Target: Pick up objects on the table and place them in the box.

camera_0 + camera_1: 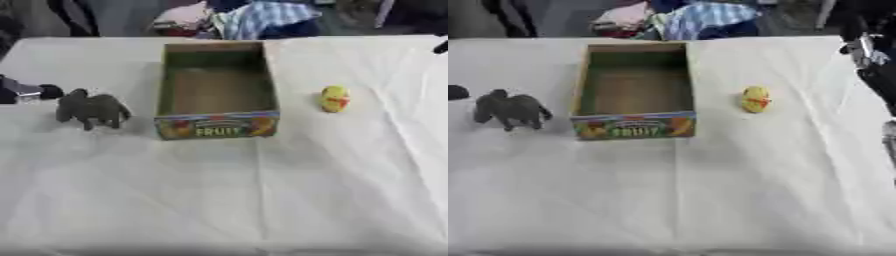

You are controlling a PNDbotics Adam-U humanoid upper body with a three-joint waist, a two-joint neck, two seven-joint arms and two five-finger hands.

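Left eye view shows the table [350, 200] under a white cloth, and near its middle, a little toward 12 o'clock, stands the box [218, 125], an open cardboard tray with "FRUIT" printed on its front wall; nothing lies inside it. I judge it light but stiff, so it needs no handling, only an approach from above. At 9 o'clock from the box, just beside it but apart, stands the elephant toy [92, 109], grey and upright on its legs; it looks like rubber or plastic, light and not fragile, and the best hold seems to be across the body from above. At 3 o'clock from the box, near it, stands the yellow figure [334, 98], small, egg-shaped, with a red mark; probably smooth and able to roll, so pinching its sides is safer. The left hand [26, 92] shows at the left edge, touching nothing; I cannot tell its fingers. The right hand [866, 52] at the upper right is also unclear.
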